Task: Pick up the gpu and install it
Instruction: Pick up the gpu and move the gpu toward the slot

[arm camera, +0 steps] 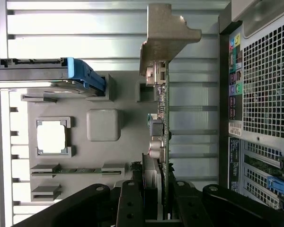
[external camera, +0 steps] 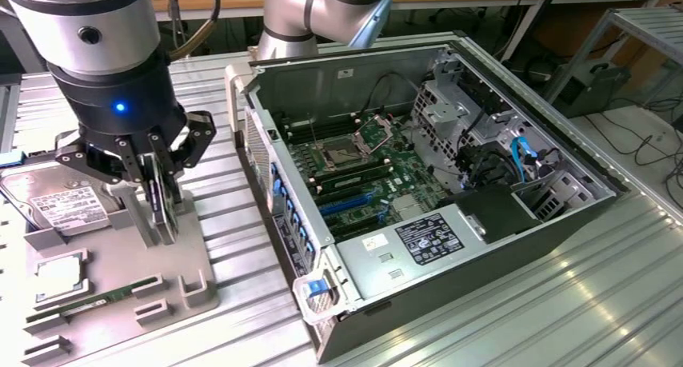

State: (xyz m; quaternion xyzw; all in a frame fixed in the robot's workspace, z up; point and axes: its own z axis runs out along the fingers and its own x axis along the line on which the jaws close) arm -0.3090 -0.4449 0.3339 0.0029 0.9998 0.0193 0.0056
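Black robot tool [external camera: 156, 183] clamped on both faces of thin flat black graphics card with silver metal bracket, the gpu [arm camera: 164, 94]. Card standing on edge at a slot of grey plastic parts tray [external camera: 117, 275] on ribbed metal desk [external camera: 555, 303], beside open black computer case [external camera: 353, 79]. Judged best: straight vertical lift, grip square, card clear of slot walls before any sideways travel.

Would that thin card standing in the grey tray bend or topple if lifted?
The gpu looks like a rigid board, so probably no flopping. Standing on its thin edge, it would likely tip if released. Exposed parts along it look fragile.
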